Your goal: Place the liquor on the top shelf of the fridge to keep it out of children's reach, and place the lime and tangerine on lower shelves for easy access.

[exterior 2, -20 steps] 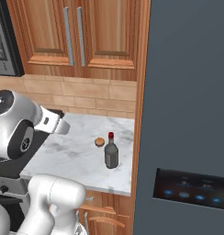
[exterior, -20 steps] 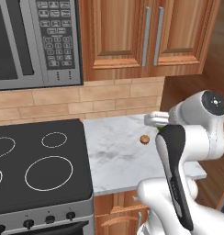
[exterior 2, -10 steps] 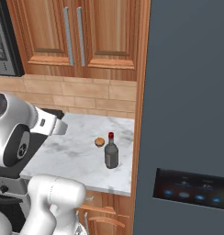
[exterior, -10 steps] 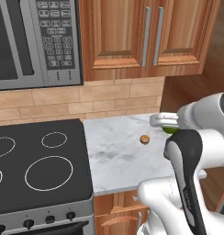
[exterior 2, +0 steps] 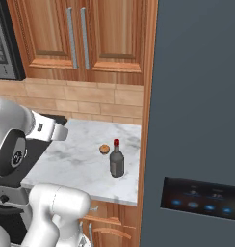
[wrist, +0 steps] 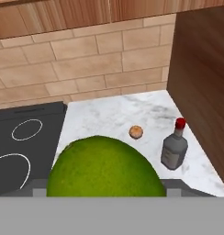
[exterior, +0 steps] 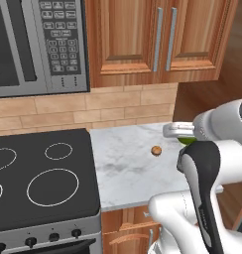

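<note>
Well, hand (wrist: 102, 195) grips round green lime (wrist: 103, 167) (marble counter (wrist: 109, 119) below)

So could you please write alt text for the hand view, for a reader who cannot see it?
A bright green lime sits close up between the gripper fingers. Beyond it on the marble counter stand a tangerine and, to its right, a red-capped liquor bottle, with a black stovetop at left.
</note>
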You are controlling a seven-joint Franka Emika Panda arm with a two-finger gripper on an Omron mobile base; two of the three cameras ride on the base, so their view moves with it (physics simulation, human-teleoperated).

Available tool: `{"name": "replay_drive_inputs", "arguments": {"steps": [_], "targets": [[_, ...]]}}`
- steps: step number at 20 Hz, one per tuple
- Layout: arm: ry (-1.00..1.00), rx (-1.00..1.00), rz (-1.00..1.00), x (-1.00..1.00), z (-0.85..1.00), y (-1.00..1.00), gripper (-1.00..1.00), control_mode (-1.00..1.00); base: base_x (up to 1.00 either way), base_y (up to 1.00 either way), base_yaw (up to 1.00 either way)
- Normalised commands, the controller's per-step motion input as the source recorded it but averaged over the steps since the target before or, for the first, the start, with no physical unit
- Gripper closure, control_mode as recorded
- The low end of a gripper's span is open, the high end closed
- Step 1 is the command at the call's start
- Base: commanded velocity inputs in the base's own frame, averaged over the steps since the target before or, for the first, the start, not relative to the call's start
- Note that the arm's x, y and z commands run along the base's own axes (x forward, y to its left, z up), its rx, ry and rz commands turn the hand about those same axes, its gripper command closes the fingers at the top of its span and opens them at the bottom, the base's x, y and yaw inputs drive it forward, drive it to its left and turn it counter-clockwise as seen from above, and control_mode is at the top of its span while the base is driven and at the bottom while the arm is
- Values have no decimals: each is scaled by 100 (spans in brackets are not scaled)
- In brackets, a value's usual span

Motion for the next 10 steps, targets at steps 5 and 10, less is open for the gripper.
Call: {"name": "replay_drive_inputs", "arguments": {"steps": [5, 10], "targets": [[0, 0, 0, 0, 0, 0, 100, 100, -30, 0, 0], [0, 0, 0, 0, 0, 0, 100, 100, -48, 0, 0]]}}
